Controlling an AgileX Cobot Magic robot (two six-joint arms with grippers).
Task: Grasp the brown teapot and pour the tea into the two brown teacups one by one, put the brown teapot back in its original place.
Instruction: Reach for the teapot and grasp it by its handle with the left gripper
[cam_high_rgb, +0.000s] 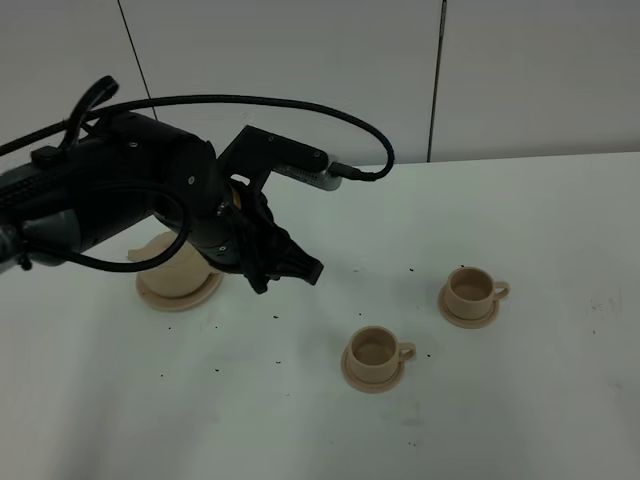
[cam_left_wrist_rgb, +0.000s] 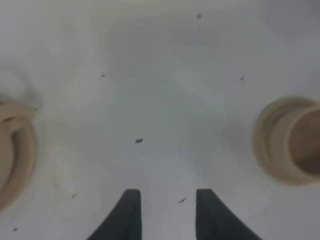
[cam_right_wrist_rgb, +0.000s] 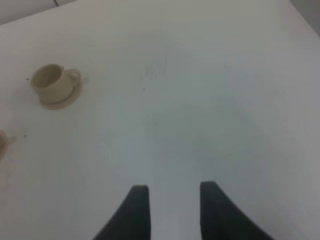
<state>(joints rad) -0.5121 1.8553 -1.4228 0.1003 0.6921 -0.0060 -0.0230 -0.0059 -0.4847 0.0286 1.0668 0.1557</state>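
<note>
Black left hand (cam_left_wrist_rgb: 165, 194) | round matte beige teacups (cam_high_rgb: 375, 347) (cam_high_rgb: 468, 288) | speckled white table (cam_high_rgb: 540, 405)

bare table (cam_high_rgb: 300, 430) between teapot (cam_high_rgb: 188, 272) and teacups (cam_high_rgb: 375, 352)

Count on the table (cam_high_rgb: 520, 400): one teapot (cam_high_rgb: 185, 275), largely hidden behind one robot arm (cam_high_rgb: 110, 195). Two teacups (cam_high_rgb: 374, 347) (cam_high_rgb: 468, 287). Three saucers: one wide, under the teapot (cam_high_rgb: 172, 299); two smaller, one under each cup (cam_high_rgb: 372, 382) (cam_high_rgb: 468, 320). Dark specks (cam_high_rgb: 273, 317): scattered, too many to count.
</note>
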